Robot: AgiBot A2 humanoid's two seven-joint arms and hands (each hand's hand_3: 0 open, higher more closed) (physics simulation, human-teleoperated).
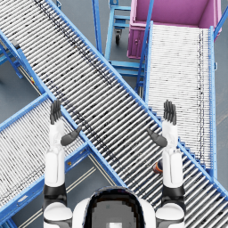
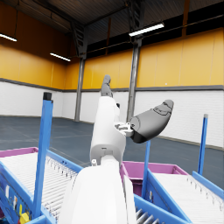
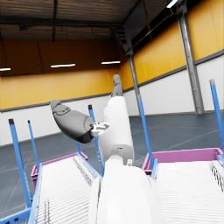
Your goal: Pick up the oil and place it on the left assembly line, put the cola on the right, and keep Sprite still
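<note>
Both hands are held up flat over the conveyors with fingers stretched out and thumbs turned inward, holding nothing. In the head view my left hand (image 1: 58,123) hovers at the edge between the left line (image 1: 22,138) and the central diagonal line (image 1: 98,93). My right hand (image 1: 166,124) hovers over the central line's right side. A small orange and dark object (image 1: 157,168) peeks out beside my right forearm, mostly hidden; I cannot tell what it is. No oil, cola or Sprite shows clearly. The wrist views show the left hand (image 2: 131,120) and right hand (image 3: 94,118) empty.
The right roller line (image 1: 178,75) runs away from me to a pink bin (image 1: 173,18) at its far end. Blue frames and rails edge all the lines. Grey floor shows between them, and a blue cart (image 1: 118,22) stands at the back.
</note>
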